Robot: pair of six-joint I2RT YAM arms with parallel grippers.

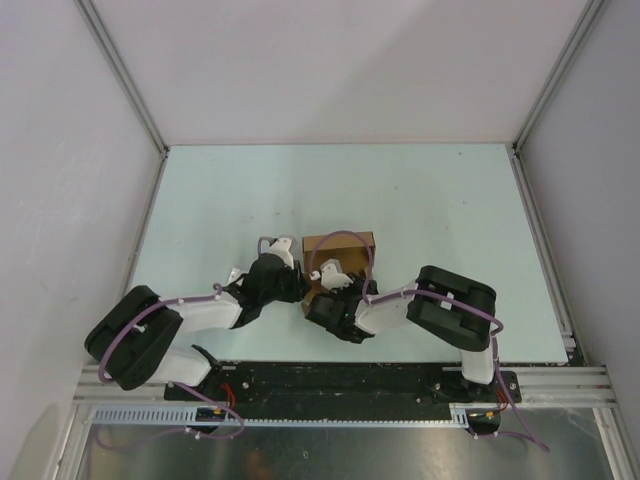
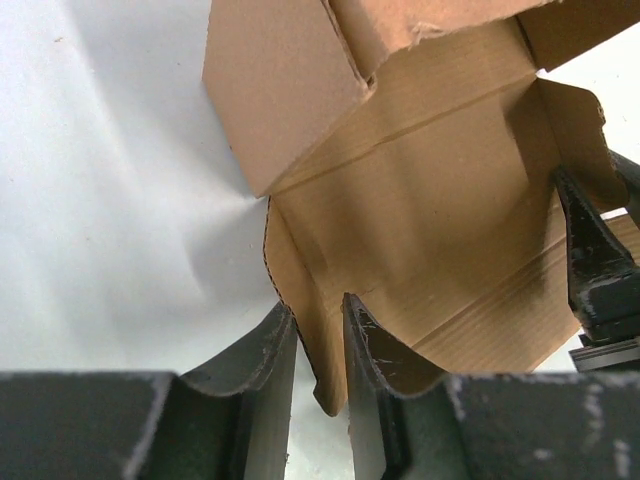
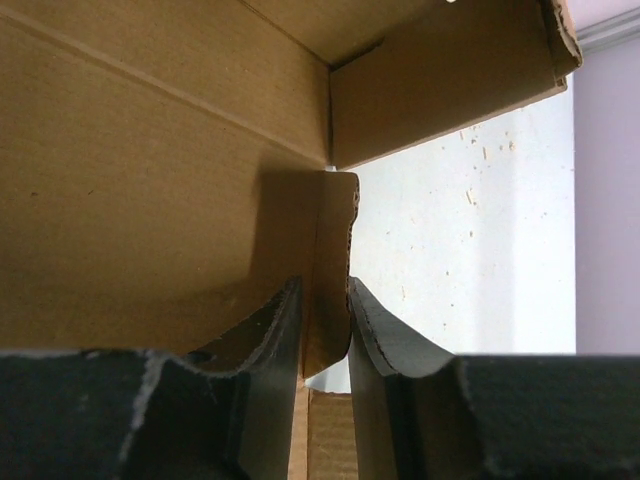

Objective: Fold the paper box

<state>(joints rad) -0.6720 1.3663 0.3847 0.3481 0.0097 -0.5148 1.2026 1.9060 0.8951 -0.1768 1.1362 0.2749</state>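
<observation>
From overhead I can see only the far part of the paper box (image 1: 345,242); its near side is buried under my two wrists, which meet over it at the middle of the tabletop (image 1: 240,190), closer to the arm bases than to the far wall. The left hand (image 1: 297,287) comes at the box from its left and the right hand (image 1: 322,300) from the near right, but at that size I cannot make out any fingers. The left wrist camera shows the box open and unfolded, a flap standing up on the left, its top cut off by the frame. A ragged lower edge of the brown card runs down into the narrow gap between my left fingers (image 2: 268,385). The gap looks wider than the card, and I cannot tell whether I am pinching it. A dark finger at the right edge, probably the other hand's, rests against the far side of the card. On the right wrist camera the box fills the upper left, and one small flap with a curved edge drops into an equally narrow gap between the right fingers (image 3: 385,345); whether they clamp it is unclear too.
</observation>
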